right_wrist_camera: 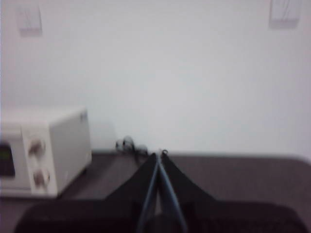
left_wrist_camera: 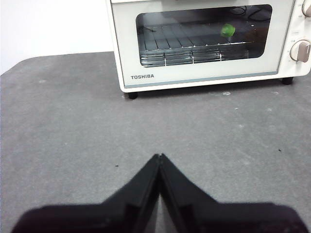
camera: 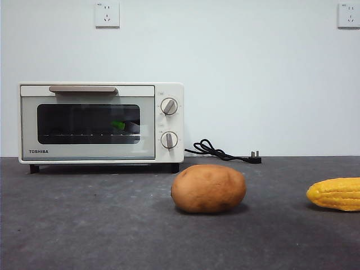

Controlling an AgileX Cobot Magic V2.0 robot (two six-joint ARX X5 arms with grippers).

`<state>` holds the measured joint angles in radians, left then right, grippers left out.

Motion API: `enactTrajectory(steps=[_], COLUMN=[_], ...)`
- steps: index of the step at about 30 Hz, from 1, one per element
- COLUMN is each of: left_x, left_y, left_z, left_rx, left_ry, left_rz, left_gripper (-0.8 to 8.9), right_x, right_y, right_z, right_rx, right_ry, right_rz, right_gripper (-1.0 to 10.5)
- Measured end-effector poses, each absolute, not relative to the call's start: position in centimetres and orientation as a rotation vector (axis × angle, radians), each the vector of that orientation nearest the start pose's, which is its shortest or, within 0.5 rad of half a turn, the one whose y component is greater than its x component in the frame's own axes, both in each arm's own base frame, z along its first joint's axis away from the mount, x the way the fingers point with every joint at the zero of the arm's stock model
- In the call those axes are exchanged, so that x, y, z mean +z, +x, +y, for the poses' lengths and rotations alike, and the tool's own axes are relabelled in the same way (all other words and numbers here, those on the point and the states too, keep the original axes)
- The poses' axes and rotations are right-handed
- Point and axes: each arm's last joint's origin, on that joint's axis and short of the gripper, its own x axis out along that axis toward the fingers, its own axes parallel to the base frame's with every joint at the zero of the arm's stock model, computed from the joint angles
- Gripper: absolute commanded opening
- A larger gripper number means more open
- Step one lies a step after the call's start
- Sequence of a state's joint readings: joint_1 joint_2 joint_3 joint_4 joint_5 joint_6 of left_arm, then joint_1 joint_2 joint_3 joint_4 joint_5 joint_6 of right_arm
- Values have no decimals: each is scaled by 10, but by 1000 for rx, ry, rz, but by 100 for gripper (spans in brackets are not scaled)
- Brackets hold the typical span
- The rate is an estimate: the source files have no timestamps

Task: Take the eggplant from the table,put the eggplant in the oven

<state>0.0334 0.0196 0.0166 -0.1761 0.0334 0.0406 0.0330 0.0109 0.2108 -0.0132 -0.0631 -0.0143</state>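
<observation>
The cream-white TOSHIBA oven [camera: 101, 122] stands at the back left of the dark grey table [camera: 84, 225], its glass door closed. Through the glass the eggplant's green stem cap [camera: 118, 125] shows on the wire rack; its dark body is hard to make out. The left wrist view shows the same green cap [left_wrist_camera: 227, 30] behind the door. My left gripper [left_wrist_camera: 159, 156] is shut and empty, held above bare table in front of the oven [left_wrist_camera: 204, 41]. My right gripper [right_wrist_camera: 158, 154] is shut and empty too, off to the oven's [right_wrist_camera: 43, 153] knob side. Neither arm appears in the front view.
A brown potato [camera: 208, 188] lies in the middle of the table. A yellow corn cob [camera: 336, 194] lies at the right edge. The oven's black power cord and plug [camera: 222, 151] rest behind them by the wall.
</observation>
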Motion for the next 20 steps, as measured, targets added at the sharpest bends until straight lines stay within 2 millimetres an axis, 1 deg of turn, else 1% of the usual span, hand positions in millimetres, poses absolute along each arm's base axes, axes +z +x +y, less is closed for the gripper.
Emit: enactTrajectory(steps=[3,7,12,20], left_x=[150,149,148,148], left_y=[97,97,98,98], left_z=[2,2,2,2], left_rx=[-4,-4,-4,-4], left_ry=[34,34,33,33], left_rz=[189,199,210,212], left_gripper=[-4,-4,-4,-4], right_x=[217,204,181,162], right_y=[84,88,93,95], right_z=[5,5,5,5], right_rx=[93,93,94,94], right_ry=[-14,-13,-11,-9], right_rz=[-137,-82,28,116], right_gripper=[0,0,0,0])
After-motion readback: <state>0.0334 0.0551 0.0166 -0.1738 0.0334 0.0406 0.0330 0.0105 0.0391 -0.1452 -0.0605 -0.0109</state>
